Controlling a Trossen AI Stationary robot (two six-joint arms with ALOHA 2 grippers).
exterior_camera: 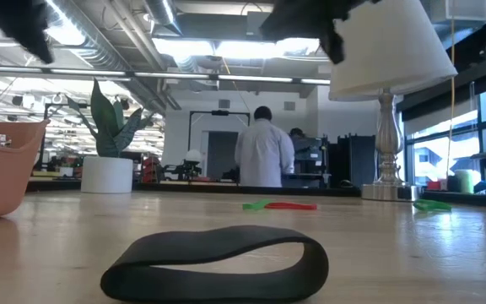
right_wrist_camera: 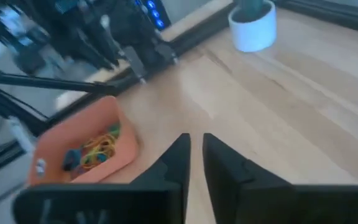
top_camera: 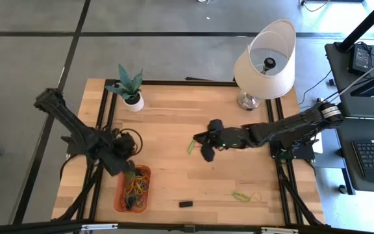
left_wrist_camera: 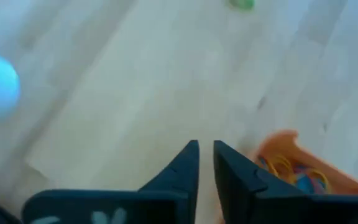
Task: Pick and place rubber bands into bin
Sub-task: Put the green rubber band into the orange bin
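The orange bin [top_camera: 119, 195] sits near the table's near-left corner and holds several coloured rubber bands [top_camera: 136, 187]; it also shows in the left wrist view [left_wrist_camera: 278, 144] and the right wrist view [right_wrist_camera: 104, 112]. One green band [top_camera: 191, 146] lies mid-table, and a green-yellow one [top_camera: 242, 195] lies near the near edge. My left gripper [top_camera: 126, 164] hovers at the bin's far rim, shut and empty [left_wrist_camera: 205, 152]. My right gripper [top_camera: 206, 144] hangs above mid-table beside the green band, shut, with nothing seen between its fingers [right_wrist_camera: 196, 143].
A white pot with a green plant [top_camera: 132, 97] stands at the far left. A lamp [top_camera: 265, 58] stands at the far right. A black rubber band lies by the near edge, close to the low camera [exterior_camera: 218, 262]. A person [exterior_camera: 264, 152] stands in the room behind.
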